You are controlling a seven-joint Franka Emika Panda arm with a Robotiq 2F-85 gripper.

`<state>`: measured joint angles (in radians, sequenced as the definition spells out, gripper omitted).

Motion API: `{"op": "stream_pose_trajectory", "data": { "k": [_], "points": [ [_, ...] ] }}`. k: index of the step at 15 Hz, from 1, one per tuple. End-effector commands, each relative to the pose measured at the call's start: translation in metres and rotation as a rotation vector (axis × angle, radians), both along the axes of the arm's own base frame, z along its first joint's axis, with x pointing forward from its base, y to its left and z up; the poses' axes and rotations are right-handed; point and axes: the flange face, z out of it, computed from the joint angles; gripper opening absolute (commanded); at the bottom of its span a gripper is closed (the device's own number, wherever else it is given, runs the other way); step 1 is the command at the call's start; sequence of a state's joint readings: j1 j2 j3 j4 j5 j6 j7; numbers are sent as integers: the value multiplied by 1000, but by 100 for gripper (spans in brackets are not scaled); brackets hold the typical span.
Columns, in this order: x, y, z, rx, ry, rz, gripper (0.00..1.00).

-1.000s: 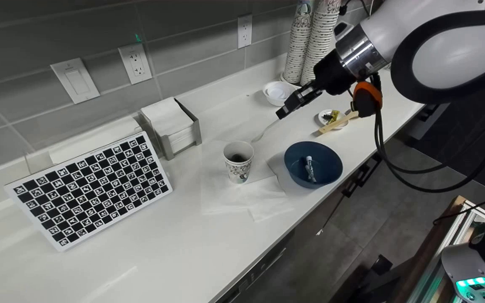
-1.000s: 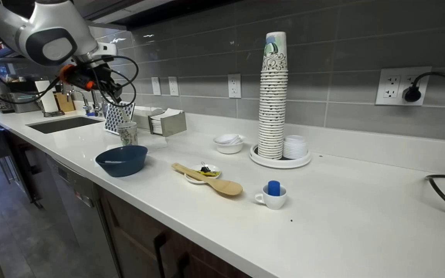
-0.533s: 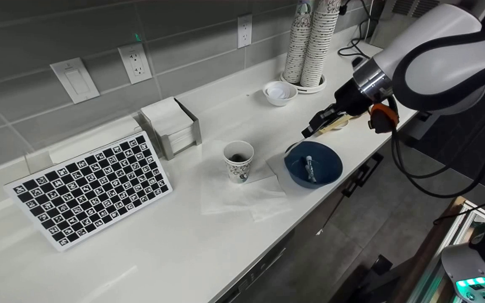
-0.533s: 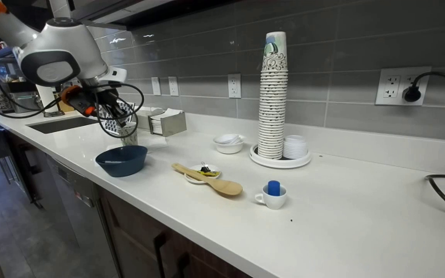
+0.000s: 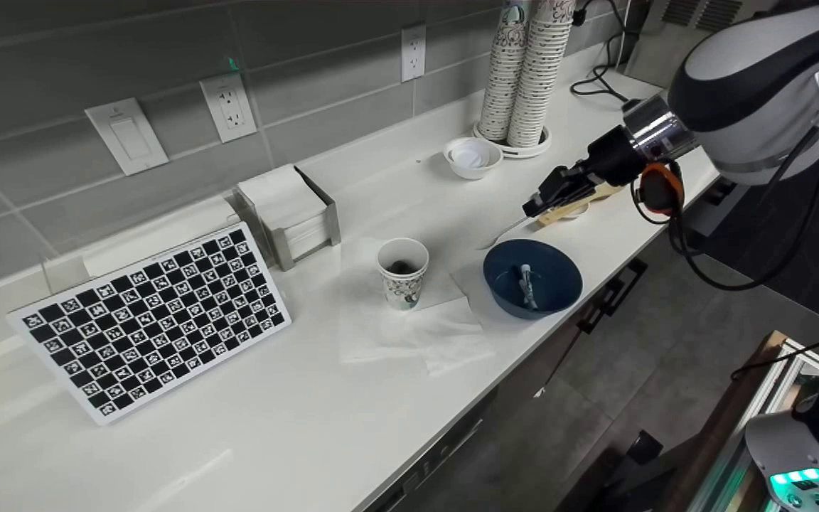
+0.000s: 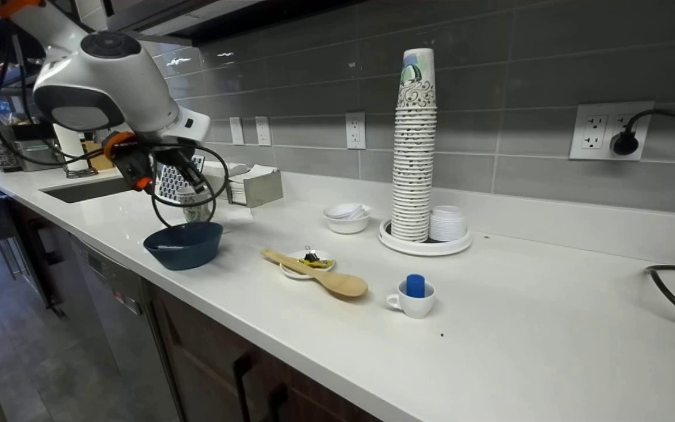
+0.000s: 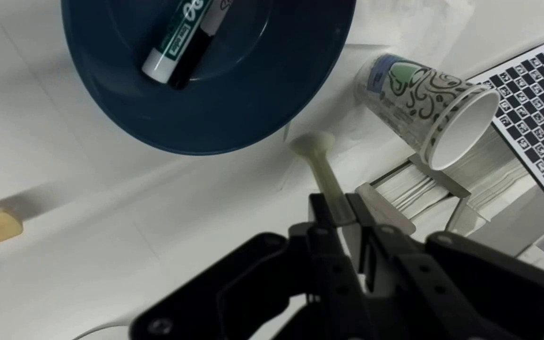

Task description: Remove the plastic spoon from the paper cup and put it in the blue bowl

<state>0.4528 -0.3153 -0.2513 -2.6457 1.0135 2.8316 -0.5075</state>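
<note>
The plastic spoon (image 7: 320, 163) is thin and pale; its handle end is pinched between my fingertips. My gripper (image 7: 338, 208) is shut on it, with the spoon's head pointing away from the jaws. In an exterior view the gripper (image 5: 532, 208) is above the counter behind the blue bowl (image 5: 560, 281), and the spoon (image 5: 509, 231) slants down just outside the bowl's rim. The wrist view shows the spoon's head beside the rim of the bowl (image 7: 234, 127). The paper cup (image 5: 404, 284) stands upright with a dark inside. In the other view the cup (image 6: 192, 215) is partly hidden by the gripper and cable.
Two markers (image 7: 177, 47) lie in the blue bowl. Napkins (image 5: 424, 334) lie under and before the cup. A wooden spoon (image 6: 337, 282) rests across a small plate. A small white bowl (image 5: 472, 158), cup stacks (image 5: 529, 85), napkin holder (image 5: 296, 213) and checkered board (image 5: 153, 320) stand behind.
My gripper has moved from near the cup toward the blue bowl and lower, still holding the spoon. The blue bowl has shifted very slightly toward the counter's front edge.
</note>
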Motion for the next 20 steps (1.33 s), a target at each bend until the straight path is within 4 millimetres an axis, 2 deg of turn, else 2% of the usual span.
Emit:
{"op": "stream_pose_trajectory", "data": {
  "k": [1,3,7,10,14,15,17,20],
  "points": [
    [-15,-20,6,90,-69,72,3],
    [-20,-32,7,146,-132,134,3],
    [-27,-49,-13,153,-184,278,3],
    [-34,-44,-31,96,-185,390,3],
    [-35,-43,-45,44,-170,397,3],
    [-35,-44,-46,40,-162,393,37],
    [-33,-43,-49,25,-150,389,45],
    [-31,-42,-50,20,-146,384,67]
  ]
}}
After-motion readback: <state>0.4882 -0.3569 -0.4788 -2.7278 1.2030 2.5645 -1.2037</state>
